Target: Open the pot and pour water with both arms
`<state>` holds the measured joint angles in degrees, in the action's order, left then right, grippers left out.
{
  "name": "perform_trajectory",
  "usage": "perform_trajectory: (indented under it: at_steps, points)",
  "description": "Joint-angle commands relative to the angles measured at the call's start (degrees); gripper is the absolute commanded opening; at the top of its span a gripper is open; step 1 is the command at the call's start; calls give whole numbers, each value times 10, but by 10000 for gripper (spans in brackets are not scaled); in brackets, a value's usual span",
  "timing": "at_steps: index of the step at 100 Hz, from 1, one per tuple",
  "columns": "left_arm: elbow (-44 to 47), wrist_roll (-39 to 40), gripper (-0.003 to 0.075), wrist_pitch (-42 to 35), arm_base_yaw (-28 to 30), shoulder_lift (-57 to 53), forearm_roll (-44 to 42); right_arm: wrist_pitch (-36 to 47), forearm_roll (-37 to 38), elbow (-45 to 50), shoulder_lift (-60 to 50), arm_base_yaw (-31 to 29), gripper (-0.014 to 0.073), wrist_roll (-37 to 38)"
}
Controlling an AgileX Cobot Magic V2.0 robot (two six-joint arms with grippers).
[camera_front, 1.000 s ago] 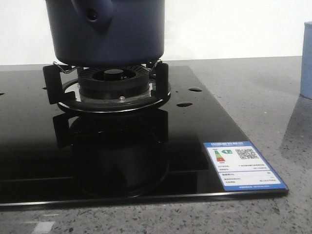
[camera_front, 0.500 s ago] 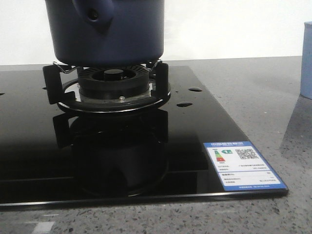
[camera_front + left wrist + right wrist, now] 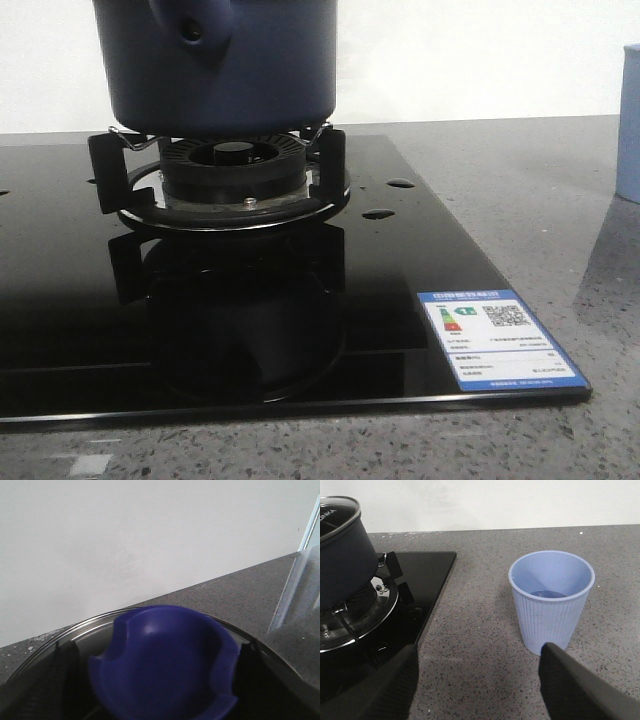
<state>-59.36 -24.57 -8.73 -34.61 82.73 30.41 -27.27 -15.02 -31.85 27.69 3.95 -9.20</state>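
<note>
The dark navy pot (image 3: 220, 70) stands on the burner stand (image 3: 235, 190) with its handle lug (image 3: 190, 30) facing the front camera; the right wrist view shows the pot (image 3: 342, 560) under a glass lid (image 3: 335, 512). My left gripper (image 3: 157, 680) straddles the lid's blue knob (image 3: 165, 665), its fingers (image 3: 65, 680) on either side with slim gaps showing, so it is open. My right gripper (image 3: 479, 650) is open above the grey counter, just short of the pale blue cup (image 3: 550, 600), which holds a little water (image 3: 547, 594). Neither gripper shows in the front view.
A glossy black stove top (image 3: 300, 300) with a blue-and-white label (image 3: 500, 338) covers the left of the speckled grey counter (image 3: 485, 580). The cup (image 3: 630, 120) stands at the far right edge of the front view. A white wall lies behind.
</note>
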Motion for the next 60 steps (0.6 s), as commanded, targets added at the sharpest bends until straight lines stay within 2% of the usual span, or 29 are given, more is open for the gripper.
perform_trajectory:
  at_steps: [1, 32, 60]
  points:
    - [-20, 0, 560, -49, -4, -16, -2, 37, 2, -20, 7, 0, 463, -8]
    - [-20, 0, 360, -66, -4, -16, -2, 36, 2, -20, 7, 0, 463, -8]
    - [-20, 0, 358, -69, -1, -59, -2, 38, 25, -20, 7, 0, 463, -8]
